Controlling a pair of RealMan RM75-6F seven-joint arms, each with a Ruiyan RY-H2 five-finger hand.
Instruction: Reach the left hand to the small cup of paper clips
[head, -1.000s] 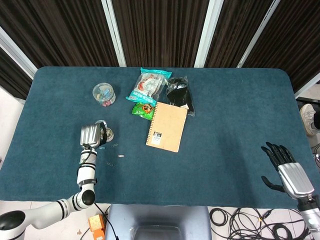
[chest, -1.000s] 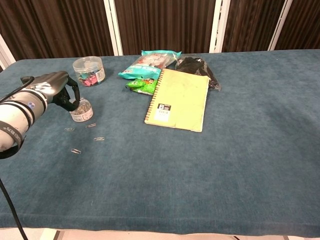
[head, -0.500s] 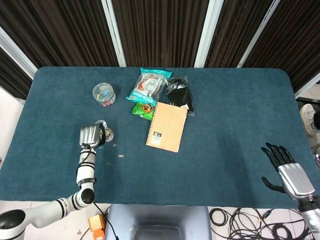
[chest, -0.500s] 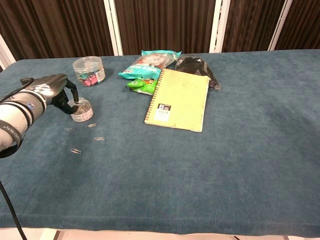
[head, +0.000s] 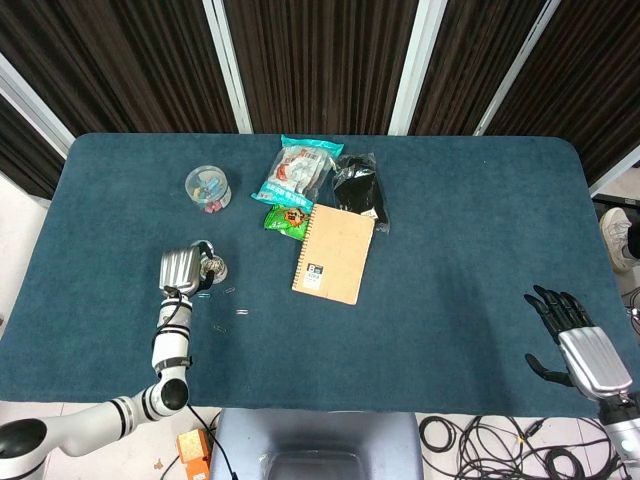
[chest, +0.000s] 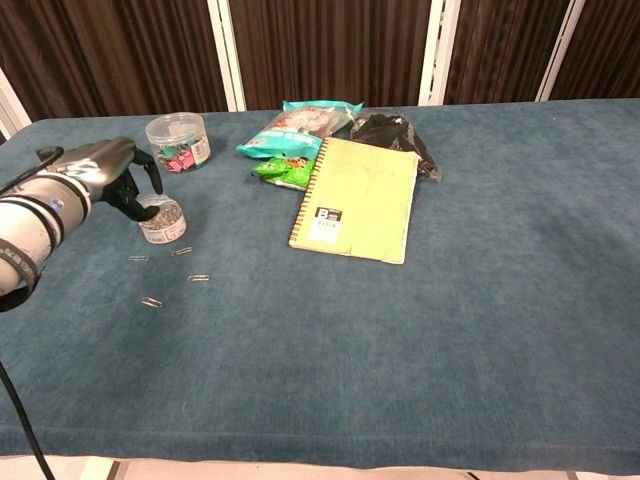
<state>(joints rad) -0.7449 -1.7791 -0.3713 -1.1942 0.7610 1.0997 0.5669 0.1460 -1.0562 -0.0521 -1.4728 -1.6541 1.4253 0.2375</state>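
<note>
fingers (chest: 150, 172) of my left hand (chest: 100, 170) are opening slightly over the small cup of paper clips (chest: 163, 221), near the table's (head: 450, 300) left edge; whether they are touching its rim i cannot tell. i am judging the reach nearly done, with contact left to confirm. loose clips (chest: 170, 275) are lying toward the front edge, a clear tub (chest: 178, 139) toward the back, the notebook (chest: 357, 199) mid-table. nothing is blocking me. my right hand (head: 580, 345) is resting spread and empty at the front right corner.
</note>
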